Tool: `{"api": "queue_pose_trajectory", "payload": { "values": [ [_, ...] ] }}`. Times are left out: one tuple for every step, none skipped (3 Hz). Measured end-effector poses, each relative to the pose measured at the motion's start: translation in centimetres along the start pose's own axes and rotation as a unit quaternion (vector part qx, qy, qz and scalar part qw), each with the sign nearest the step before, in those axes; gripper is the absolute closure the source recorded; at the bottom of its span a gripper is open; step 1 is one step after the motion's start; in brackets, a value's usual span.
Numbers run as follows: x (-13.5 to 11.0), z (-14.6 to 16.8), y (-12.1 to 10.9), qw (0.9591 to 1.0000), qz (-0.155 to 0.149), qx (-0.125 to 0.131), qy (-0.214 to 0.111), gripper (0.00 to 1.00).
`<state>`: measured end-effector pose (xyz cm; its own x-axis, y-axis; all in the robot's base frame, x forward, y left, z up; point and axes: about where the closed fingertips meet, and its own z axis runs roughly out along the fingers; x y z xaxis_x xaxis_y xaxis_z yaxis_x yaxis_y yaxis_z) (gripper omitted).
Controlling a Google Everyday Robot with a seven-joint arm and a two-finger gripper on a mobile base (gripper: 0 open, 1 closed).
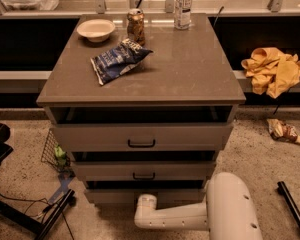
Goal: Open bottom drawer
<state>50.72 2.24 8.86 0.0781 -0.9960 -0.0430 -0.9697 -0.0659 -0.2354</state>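
Note:
The cabinet has three grey-brown drawers. The bottom drawer (110, 196) is the lowest front, just above the floor, with a dark gap above it. Its handle is hidden behind my arm. My white arm (190, 216) comes in from the lower right. Its wrist end, with the gripper (146, 204), sits against the middle of the bottom drawer front. The middle drawer (100, 171) and the top drawer (90, 136) each show a small black bar handle and stand slightly out.
On the cabinet top (190, 69) lie a white bowl (95, 29), a can (136, 26), a blue chip bag (118, 60) and a bottle (183, 0). A yellow cloth (273, 70) and a snack wrapper (283, 131) lie to the right. A wire basket (54, 151) and black stand legs (50, 216) are to the left.

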Motion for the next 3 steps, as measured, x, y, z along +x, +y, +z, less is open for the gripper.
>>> {"api": "queue_pose_trajectory", "payload": {
  "values": [
    [0.0, -0.2, -0.1, 1.0, 0.0, 0.0, 0.0, 0.87],
    [0.0, -0.7, -0.1, 1.0, 0.0, 0.0, 0.0, 1.0],
    [1.2, -1.1, 2.4, 0.9997, 0.024, 0.002, -0.002, 1.0]
  ]
}}
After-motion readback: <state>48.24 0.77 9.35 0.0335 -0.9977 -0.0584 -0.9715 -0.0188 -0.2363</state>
